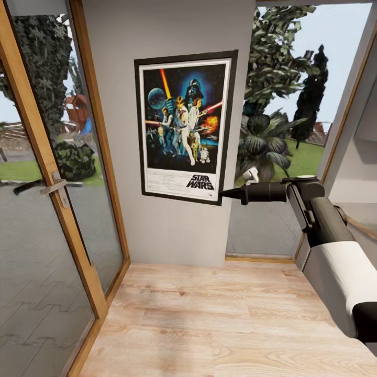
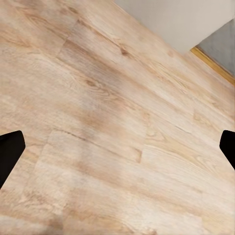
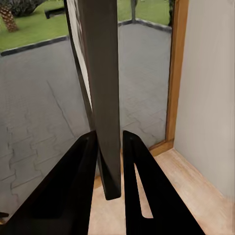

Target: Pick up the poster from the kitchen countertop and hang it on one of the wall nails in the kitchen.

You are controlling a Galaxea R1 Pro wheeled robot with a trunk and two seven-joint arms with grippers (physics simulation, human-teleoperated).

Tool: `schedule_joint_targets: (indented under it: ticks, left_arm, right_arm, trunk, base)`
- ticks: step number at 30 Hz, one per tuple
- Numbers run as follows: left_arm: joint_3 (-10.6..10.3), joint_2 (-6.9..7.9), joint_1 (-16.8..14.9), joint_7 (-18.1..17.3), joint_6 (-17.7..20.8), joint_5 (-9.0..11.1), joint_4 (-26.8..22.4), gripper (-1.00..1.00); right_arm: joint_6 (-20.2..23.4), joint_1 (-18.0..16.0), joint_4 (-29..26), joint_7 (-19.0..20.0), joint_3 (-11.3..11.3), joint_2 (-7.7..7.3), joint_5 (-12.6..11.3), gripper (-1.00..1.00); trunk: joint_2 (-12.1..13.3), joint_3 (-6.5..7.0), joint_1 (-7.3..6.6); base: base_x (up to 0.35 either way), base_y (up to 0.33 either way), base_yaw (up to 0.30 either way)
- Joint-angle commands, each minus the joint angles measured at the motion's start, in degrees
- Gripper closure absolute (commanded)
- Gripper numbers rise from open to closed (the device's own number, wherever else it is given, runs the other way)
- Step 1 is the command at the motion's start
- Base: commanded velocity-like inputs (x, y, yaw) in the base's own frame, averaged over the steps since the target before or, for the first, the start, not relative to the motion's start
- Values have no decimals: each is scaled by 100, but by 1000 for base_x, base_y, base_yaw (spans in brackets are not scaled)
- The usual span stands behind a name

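The poster (image 1: 183,127) is seen in the head view against the grey wall section (image 1: 162,230) between a glass door (image 1: 47,220) and a window (image 1: 293,120). It is upright with a slight tilt, and its "STAR WARS" lettering is readable on the white bottom strip. Whether it is carried by a nail cannot be told.

The right gripper (image 1: 226,193) is extended from the right arm (image 1: 324,235) to the poster's lower right corner. In the right wrist view, the right gripper (image 3: 109,161) is clamped on the poster's black frame edge (image 3: 100,73), which is held between the 2 dark fingers (image 3: 73,186) and runs away from the camera. Paving and grass are visible beyond the glass, and a wooden door frame (image 3: 176,73) is seen beside the grey wall.

In the left wrist view, the left gripper (image 2: 117,147) is directed at the wooden floor (image 2: 98,122). Its 2 fingertips (image 2: 9,149) are set wide apart at opposite edges of the picture, with nothing between them.

A metal handle (image 1: 55,186) is noted on the glass door. The wooden floor (image 1: 220,319) is seen below the poster. Trees and lawn are visible through the window.
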Motion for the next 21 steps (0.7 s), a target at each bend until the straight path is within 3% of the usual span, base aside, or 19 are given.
schedule_joint_targets:
  ticks: [1,21]
  left_arm:
    - [-18,1,-3,-15,-28,16,8,-100]
    - [-18,1,-3,-20,-28,14,8,-100]
  right_arm:
    - [53,-19,-2,8,7,-3,-17,100]
    - [19,-40,-10,9,12,-1,-24,100]
  trunk:
    - [-4,-3,2]
    - [-4,-3,2]
  base:
    - [0,0,0]
    - [0,0,0]
